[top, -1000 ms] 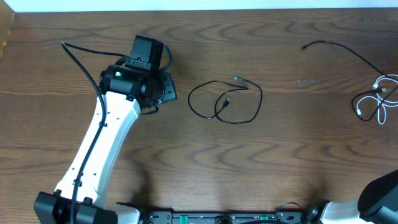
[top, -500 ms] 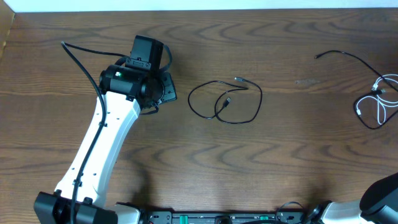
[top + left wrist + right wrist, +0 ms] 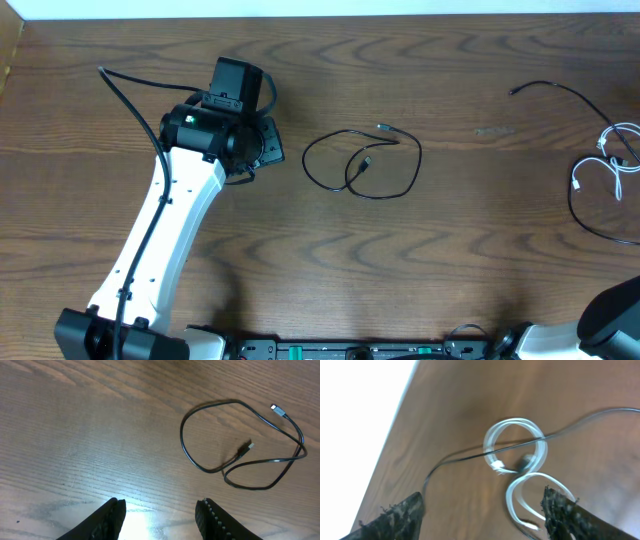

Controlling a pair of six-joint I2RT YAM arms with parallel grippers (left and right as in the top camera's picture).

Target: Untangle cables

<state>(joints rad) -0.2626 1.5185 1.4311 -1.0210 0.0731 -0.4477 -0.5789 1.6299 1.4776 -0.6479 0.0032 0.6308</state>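
Since a second ago, the plug end of the long black cable point(image 3: 560, 86) tangled with the white cable point(image 3: 578, 178) has slid toward the right edge of the bench point(image 3: 480, 250) and drawn away from the far edge, and the white loops have changed shape. At the bench's middle the looped black cable point(image 3: 420, 165) lies exactly as it did, apart from the others.

In the right wrist view the right gripper point(image 3: 482, 497) hangs above the tangle with its fingers spread wide, grasping nothing (the overhead view does not show it at all). Below it the white cable point(image 3: 515, 421) curls in two rings, with the black cable point(image 3: 580, 424) crossing the upper one.

Toward the left edge, the left gripper point(image 3: 160, 517) is likewise released over bare wood, the looped cable point(image 3: 182, 442) well ahead of it.

Separating white from black looks like the step in hand. A sensible next move would be pinching the white cable clear of the crossing and drawing it off without dragging the black one along.
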